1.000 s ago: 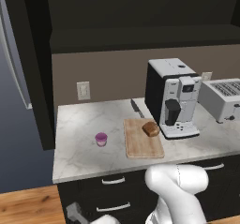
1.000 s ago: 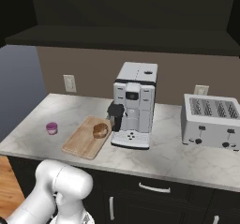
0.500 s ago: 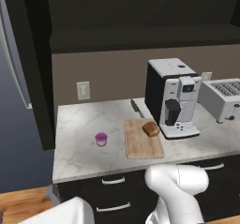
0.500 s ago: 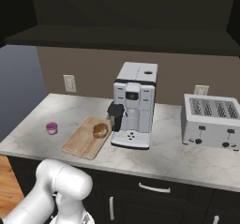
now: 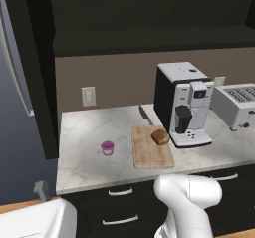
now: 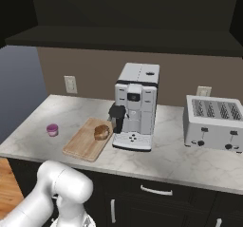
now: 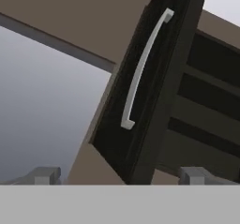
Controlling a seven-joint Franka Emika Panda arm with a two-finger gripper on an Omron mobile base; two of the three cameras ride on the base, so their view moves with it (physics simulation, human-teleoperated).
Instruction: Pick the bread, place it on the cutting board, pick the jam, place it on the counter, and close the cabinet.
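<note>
The bread (image 5: 160,136) (image 6: 101,132) lies on the far right part of the cutting board (image 5: 149,155) (image 6: 83,145). The jam (image 5: 107,147) (image 6: 52,129) stands on the counter (image 5: 84,167) (image 6: 180,162), left of the board. The cabinet (image 5: 149,13) (image 6: 118,12) above is open, and its door (image 5: 35,82) juts out toward me at the left. In the hand view my gripper (image 7: 121,176) is open with nothing between its fingertips. It faces the door's edge (image 7: 140,138) and its long silver handle (image 7: 143,68) from a short way off. My white hand (image 5: 35,222) sits low at the left.
A coffee machine (image 5: 182,105) (image 6: 135,107) stands right of the board, with a toaster (image 5: 239,105) (image 6: 213,124) farther right. A knife (image 5: 145,115) lies behind the board. A wall socket (image 5: 88,96) is on the back wall. Black drawers (image 5: 119,207) run under the counter.
My hand has swung left and grown larger in the lower left of the left base view. Bread, jam and board have stayed put.
</note>
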